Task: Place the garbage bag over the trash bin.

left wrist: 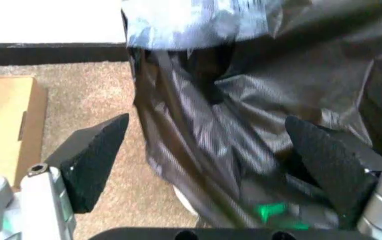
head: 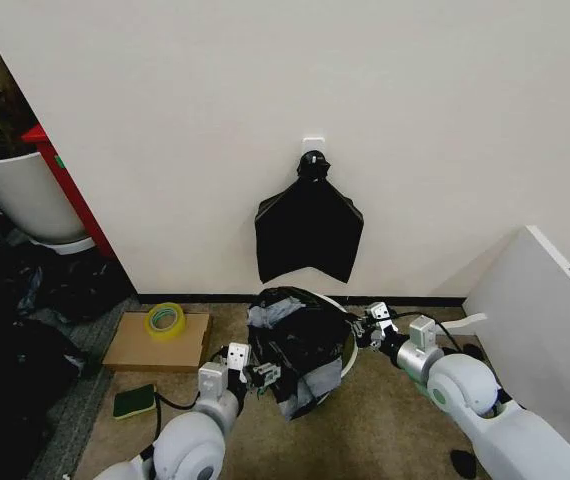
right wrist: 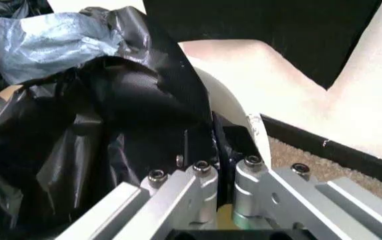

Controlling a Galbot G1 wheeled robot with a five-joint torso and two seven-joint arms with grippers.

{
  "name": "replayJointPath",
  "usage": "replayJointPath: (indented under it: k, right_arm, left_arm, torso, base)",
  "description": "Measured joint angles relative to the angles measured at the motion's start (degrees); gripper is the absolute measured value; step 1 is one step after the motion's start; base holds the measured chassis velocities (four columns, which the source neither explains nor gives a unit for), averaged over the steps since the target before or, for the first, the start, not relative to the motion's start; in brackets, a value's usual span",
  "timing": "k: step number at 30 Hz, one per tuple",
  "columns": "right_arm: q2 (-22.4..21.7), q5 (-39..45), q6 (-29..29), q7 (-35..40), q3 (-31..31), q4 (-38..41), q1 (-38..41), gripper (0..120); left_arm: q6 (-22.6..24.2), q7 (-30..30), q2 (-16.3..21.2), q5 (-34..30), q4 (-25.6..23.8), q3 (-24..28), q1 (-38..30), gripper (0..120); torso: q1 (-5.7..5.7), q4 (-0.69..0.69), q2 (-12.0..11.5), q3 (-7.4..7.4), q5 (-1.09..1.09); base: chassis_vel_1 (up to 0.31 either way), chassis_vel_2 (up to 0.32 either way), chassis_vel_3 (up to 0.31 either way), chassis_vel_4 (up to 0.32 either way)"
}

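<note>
A: Arms' pose? Both reach low and forward, flanking the trash bin [head: 348, 352] near the floor's wall edge.

B: Left end effector [left wrist: 210, 165] spread around the garbage bag [head: 300, 345] draping the bin; right end effector [right wrist: 220, 160] pinches bag at rim.

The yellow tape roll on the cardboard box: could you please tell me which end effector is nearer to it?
Left. The left end effector sits on the garbage bag's side facing the tape roll; the right end effector is across the bag, at the trash bin's rim.
</note>
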Motion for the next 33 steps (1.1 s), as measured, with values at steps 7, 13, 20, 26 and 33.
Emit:
replayJointPath:
  k: [7, 13, 20, 26, 33]
  right_arm:
    - [0.0, 0.0, -0.17, -0.01, 0.03, 0.12, 0.01, 0]
    - [0.15, 0.0, -0.17, -0.02, 0.11, 0.14, -0.03, 0]
    - [0.26, 0.03, -0.12, -0.01, 0.36, 0.33, -0.33, 0]
    - [0.26, 0.04, 0.02, -0.01, 0.48, 0.3, -0.54, 0]
    - [0.12, 0.11, 0.15, -0.01, 0.53, 0.31, -0.62, 0]
  left_arm:
    - [3.11, -3.51, -2.87, -4.89, 2.57, 1.62, -4.77, 90]
    - [5.51, -8.33, -4.85, -10.66, 3.98, 3.02, -7.89, 89]
    - [9.38, -13.01, -5.91, -15.02, 6.18, 4.69, -10.51, 73]
    - [10.07, -15.22, -7.77, -19.02, 9.13, 4.51, -12.18, 50]
    - [9.39, -15.94, -8.17, -19.95, 10.43, 4.56, -13.5, 25]
  torso:
    - [0.0, 0.0, 0.0, 0.0, 0.0]
    - [0.0, 0.0, 0.0, 0.0, 0.0]
    - [0.0, 0.0, 0.0, 0.0, 0.01]
    - [0.0, 0.0, 0.0, 0.0, 0.0]
    - [0.0, 0.0, 0.0, -0.01, 0.0]
  base:
    - [0.0, 0.0, 0.0, 0.0]
    - [0.0, 0.0, 0.0, 0.0]
    - [0.0, 0.0, 0.0, 0.0]
    - [0.0, 0.0, 0.0, 0.0]
    - [0.0, 0.0, 0.0, 0.0]
